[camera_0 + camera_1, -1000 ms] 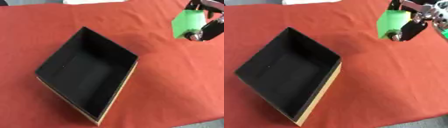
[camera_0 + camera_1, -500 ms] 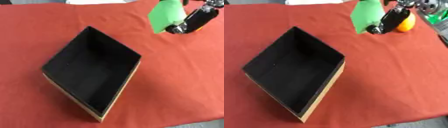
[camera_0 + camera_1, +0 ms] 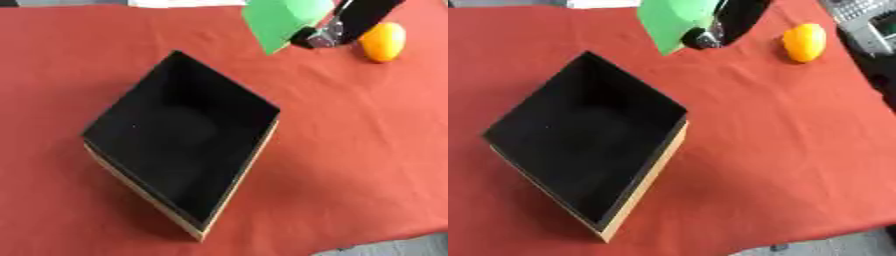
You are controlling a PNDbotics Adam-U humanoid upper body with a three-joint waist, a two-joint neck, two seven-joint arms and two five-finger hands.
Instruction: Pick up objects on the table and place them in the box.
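Gripping the green block point(image 3: 284, 20), the right hand point(image 3: 354, 22) risked dropping it short — the box point(image 3: 179, 137) lay below-left of its fingers.

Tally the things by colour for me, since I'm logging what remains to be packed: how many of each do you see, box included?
Green: 1, the green block held by the right robot hand
Orange: 1, the orange fruit on the red cloth
Black: 1, the box, nothing visible inside
Total: 3
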